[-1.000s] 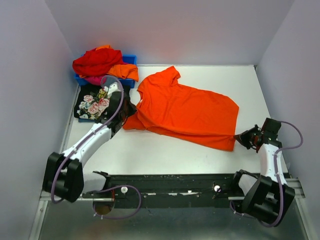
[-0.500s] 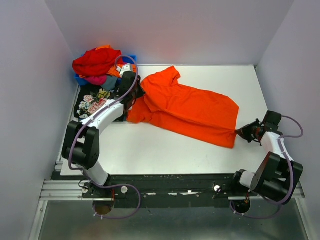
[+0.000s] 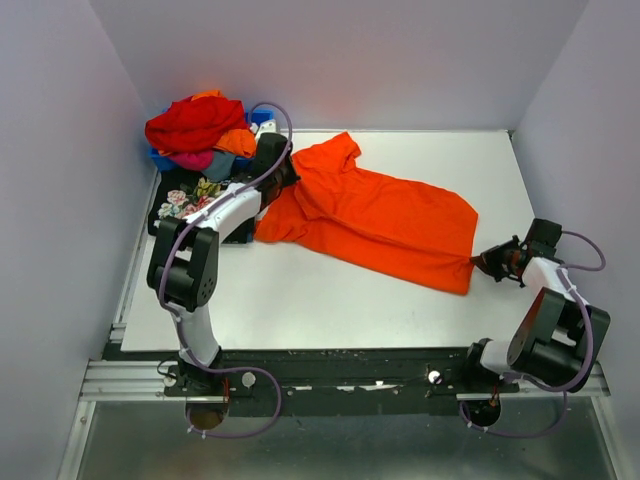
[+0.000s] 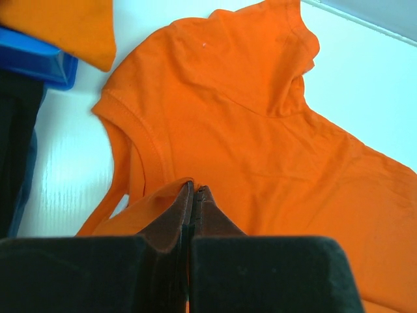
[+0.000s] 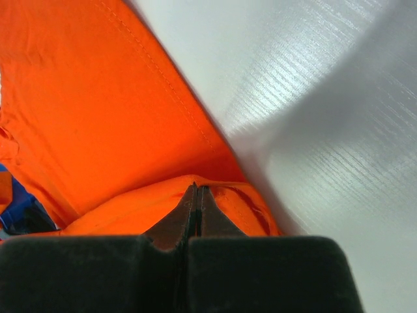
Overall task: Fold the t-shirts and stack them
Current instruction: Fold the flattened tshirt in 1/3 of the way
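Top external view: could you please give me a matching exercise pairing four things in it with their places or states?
Things:
1. orange t-shirt
2. red t-shirt
3. black rose-print t-shirt
4. right gripper

Places or states:
A. jaws shut on a cloth corner
B. on top of the pile at the far left
C. spread across the middle of the table
D. lying flat, just nearer than the pile

Pairs: 1-C, 2-B, 3-D, 4-A.
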`<state>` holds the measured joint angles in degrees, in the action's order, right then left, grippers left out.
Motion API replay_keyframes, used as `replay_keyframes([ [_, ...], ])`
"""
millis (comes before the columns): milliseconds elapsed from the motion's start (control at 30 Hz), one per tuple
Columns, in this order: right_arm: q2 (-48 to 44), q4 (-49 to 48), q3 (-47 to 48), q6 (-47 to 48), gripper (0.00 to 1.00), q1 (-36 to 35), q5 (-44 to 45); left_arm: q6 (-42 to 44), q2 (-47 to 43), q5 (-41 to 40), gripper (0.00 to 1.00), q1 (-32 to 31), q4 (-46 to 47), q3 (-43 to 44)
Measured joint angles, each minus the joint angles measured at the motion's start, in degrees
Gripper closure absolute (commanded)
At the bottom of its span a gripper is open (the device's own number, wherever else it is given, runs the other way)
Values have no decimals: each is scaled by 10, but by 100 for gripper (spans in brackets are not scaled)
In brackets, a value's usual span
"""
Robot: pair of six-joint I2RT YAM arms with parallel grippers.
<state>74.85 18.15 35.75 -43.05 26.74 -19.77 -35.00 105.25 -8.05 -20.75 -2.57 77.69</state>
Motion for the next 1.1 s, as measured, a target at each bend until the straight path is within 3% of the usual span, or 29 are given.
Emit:
replay_keyframes([
  [600, 24, -20, 3, -5, 99, 0, 3, 33, 144, 54, 100, -11, -15, 151],
  [633, 25, -20, 4, -5, 95, 0, 3, 35, 151, 54, 100, -12, -18, 158],
  [667, 26, -20, 5, -5, 82, 0, 3, 35, 156, 56, 100, -13, -19, 163],
  [700, 27, -20, 6, -4, 64, 0, 3, 35, 162, 57, 95, -14, -22, 168],
  [733, 27, -20, 6, -4, 54, 0, 3, 35, 167, 59, 77, -15, -23, 174],
  [767, 26, -20, 7, -6, 46, 0, 6, 35, 173, 61, 55, -15, -24, 179],
  [800, 25, -20, 7, -1, 45, 0, 10, 40, 181, 63, 41, -15, -30, 187],
  [867, 17, -17, 7, 0, 45, 0, 18, 38, 190, 64, 31, -15, -43, 201],
  [967, -17, -10, 7, 7, 53, 0, 31, 50, 190, 61, 22, -15, -71, 218],
  [1100, -92, 12, 4, 26, 71, 0, 45, 59, 161, 57, 19, -14, -82, 216],
])
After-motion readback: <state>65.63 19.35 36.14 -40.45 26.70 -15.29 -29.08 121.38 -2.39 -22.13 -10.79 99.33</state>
